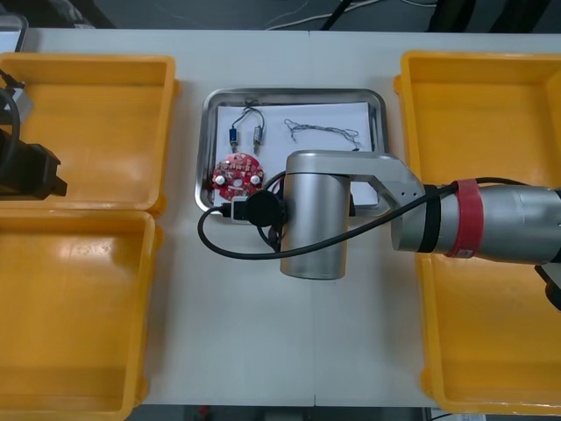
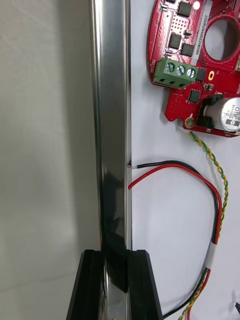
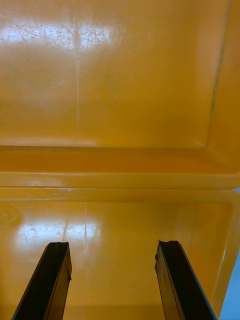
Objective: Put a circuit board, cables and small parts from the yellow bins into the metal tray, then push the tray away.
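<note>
The metal tray (image 1: 294, 95), white inside, lies between the yellow bins. It holds a round red circuit board (image 1: 237, 172), two small metal parts (image 1: 233, 135), and a twisted dark grey cable (image 1: 323, 132). My right arm reaches across to the tray's near edge. In the right wrist view my right gripper (image 2: 116, 257) is shut on the tray's shiny rim (image 2: 112, 125), one finger on each side. Inside the rim lie the circuit board (image 2: 192, 65), red and black wires (image 2: 200, 179) and a twisted yellow cable (image 2: 220, 175). My left gripper (image 3: 112, 250) hangs open over the left bins.
Two yellow bins (image 1: 88, 132) stand at the left and two (image 1: 482, 114) at the right; what shows of them is bare. My left arm (image 1: 31, 171) is parked at the left edge. Open table (image 1: 263, 351) lies in front of the tray.
</note>
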